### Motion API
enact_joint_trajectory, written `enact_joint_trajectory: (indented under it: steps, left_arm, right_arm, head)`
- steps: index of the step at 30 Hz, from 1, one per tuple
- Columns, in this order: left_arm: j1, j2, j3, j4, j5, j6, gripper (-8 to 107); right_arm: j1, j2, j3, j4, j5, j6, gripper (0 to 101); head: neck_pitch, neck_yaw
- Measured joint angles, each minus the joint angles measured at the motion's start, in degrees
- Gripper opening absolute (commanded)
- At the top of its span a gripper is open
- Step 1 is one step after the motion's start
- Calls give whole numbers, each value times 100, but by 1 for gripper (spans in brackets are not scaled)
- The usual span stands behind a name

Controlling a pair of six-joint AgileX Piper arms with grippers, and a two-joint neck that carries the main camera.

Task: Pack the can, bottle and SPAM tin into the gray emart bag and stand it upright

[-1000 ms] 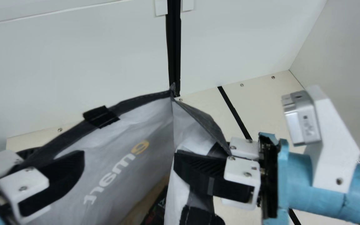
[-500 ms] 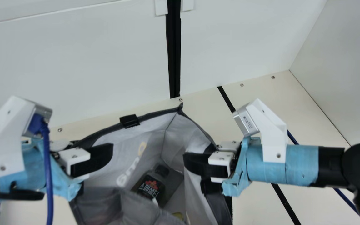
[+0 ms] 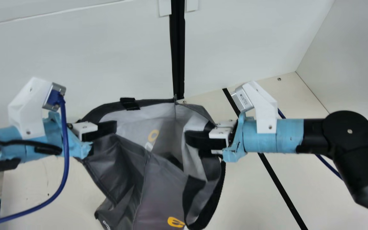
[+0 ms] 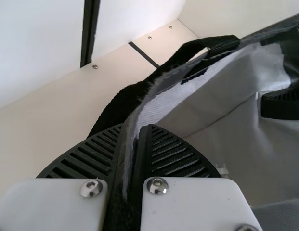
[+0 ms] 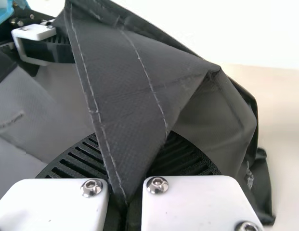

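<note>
The left gripper and right gripper each pinch cloth between their fingers — opposite sides of one rim. Between them is the gray emart bag, gaping and creased — beyond, the cream table.

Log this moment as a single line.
left gripper: clamped on bag rim | right gripper: clamped on bag rim | gray bag: mouth open

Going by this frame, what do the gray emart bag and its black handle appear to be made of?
The gray emart bag looks like synthetic fabric, perhaps coated: it creases sharply, has a faint sheen and shows stitched seams. The black handle looks like matte woven webbing, soft enough to curve; nylon or another fiber, I can't tell.
</note>
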Motion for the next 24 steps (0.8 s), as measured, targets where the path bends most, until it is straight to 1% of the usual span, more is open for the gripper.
enact_joint_trajectory:
  steps: [3,10,13,24]
  left_arm:
    - [46,280,-230,-54,-27,71,-8]
    - [101,975,-888,-104,-80,119,-8]
    - [114,1262,-1233,-89,-80,83,-8]
    - [157,2271,-2530,163,-137,-275,-8]
  right_arm:
    - [64,306,-142,151,-55,-278,0]
    - [486,977,-465,413,-469,-780,0]
    - [658,1279,-629,539,-679,-948,0]
    - [1172,2266,-1299,901,-1145,-1473,0]
  head:
    - [0,0]
    - [0,9]
    - [0,0]
    - [0,9]
